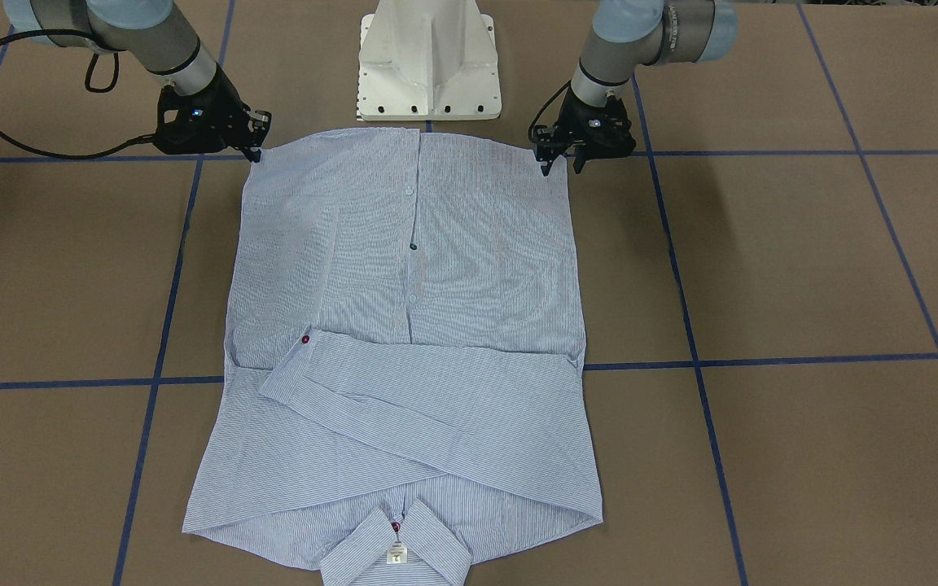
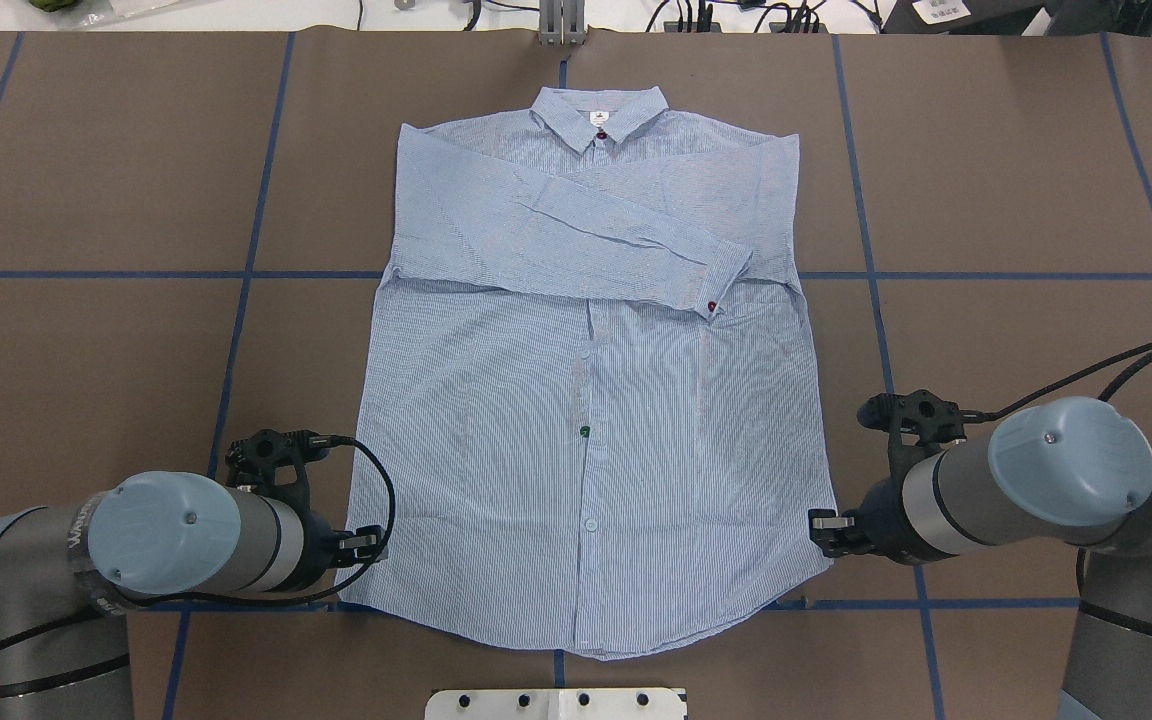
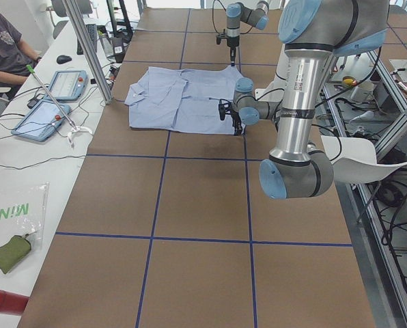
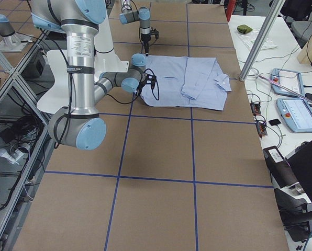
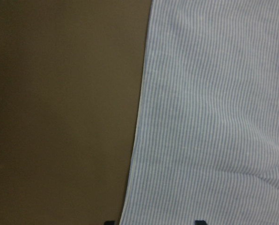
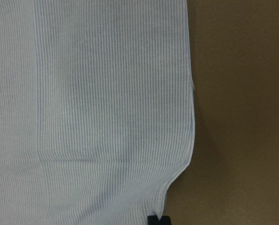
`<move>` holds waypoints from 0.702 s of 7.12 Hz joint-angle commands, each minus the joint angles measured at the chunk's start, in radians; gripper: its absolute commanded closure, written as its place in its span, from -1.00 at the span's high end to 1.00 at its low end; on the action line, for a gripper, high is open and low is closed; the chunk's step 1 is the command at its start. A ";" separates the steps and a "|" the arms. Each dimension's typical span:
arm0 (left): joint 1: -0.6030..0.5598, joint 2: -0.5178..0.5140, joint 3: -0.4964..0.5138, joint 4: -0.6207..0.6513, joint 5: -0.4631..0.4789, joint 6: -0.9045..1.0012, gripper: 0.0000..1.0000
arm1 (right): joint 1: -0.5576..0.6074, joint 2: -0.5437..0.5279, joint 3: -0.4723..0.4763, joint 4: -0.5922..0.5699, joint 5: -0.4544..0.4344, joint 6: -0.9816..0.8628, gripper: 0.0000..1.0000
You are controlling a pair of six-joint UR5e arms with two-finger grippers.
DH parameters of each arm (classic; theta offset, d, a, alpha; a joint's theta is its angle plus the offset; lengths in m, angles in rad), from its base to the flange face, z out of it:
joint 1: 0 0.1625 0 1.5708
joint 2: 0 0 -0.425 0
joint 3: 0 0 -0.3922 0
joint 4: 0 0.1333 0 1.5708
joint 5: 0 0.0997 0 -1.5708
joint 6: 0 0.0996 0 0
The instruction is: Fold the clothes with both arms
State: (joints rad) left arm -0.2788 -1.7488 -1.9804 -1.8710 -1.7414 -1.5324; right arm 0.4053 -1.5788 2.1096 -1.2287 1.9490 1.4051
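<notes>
From where I stand behind the robot, the left gripper [image 1: 560, 165] sits low over the brown table [image 2: 116, 180] at about 7 o'clock of the shirt [image 2: 586, 400]. Its fingertips [image 5: 109, 222] are spread wide, and the shirt's side edge runs between them. The shirt lies flat at the middle of the table, front up and buttoned. The collar [image 2: 598, 118] is at 12 o'clock and the hem at 6, nearest the robot. A sleeve is folded across the chest, with its cuff [image 2: 726, 285] pointing toward 3 o'clock. The right gripper [image 1: 256, 151] is at about 5 o'clock, fingers drawn together right at the hem corner. I cannot tell whether cloth is pinched between them.
</notes>
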 commanded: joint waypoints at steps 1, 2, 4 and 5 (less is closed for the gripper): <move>0.007 -0.001 0.005 0.004 0.000 -0.002 0.20 | 0.019 -0.001 0.001 0.000 0.020 0.000 -1.00; 0.007 -0.001 0.006 0.004 0.000 -0.002 0.14 | 0.027 -0.001 0.001 -0.002 0.030 0.000 -1.00; 0.019 -0.001 0.011 0.004 0.000 -0.002 0.07 | 0.029 -0.001 0.001 -0.002 0.030 0.000 -1.00; 0.020 -0.003 0.011 0.004 -0.001 -0.002 -0.15 | 0.029 -0.003 0.000 -0.002 0.030 0.000 -1.00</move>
State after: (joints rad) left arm -0.2609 -1.7508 -1.9706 -1.8669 -1.7414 -1.5339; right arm 0.4331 -1.5805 2.1101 -1.2299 1.9783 1.4051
